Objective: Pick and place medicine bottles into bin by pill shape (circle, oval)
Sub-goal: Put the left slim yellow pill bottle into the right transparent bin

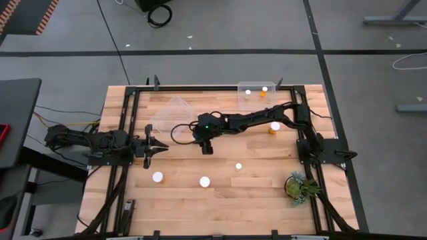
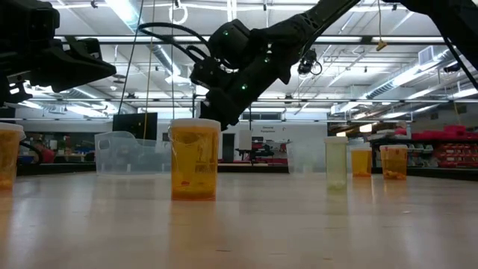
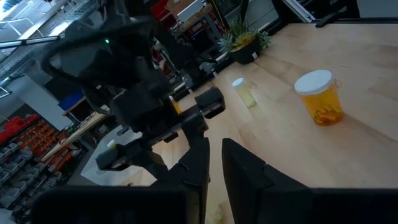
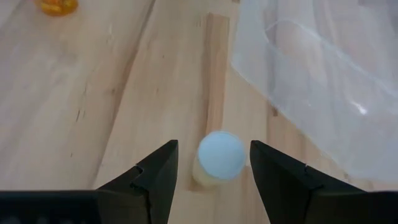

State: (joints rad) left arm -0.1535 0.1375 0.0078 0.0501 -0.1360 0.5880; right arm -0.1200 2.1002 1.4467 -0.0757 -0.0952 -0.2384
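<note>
Your right pincer [image 4: 211, 180], fingers half apart and empty, hangs mid-desk [image 1: 220, 190] straight over an upright bottle [image 4: 219, 157]; go straight down.

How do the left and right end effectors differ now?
The left end effector is slightly open and holds nothing; the right end effector is open, its fingers either side of a white-capped bottle. The left is near the table's left edge, the right near its middle. Both are dark, two-fingered.

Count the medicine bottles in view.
7 medicine bottles: two in the far-right bin, one beside the right arm, three on the near table, one under the right gripper, hidden from above. Others may be hidden.
</note>
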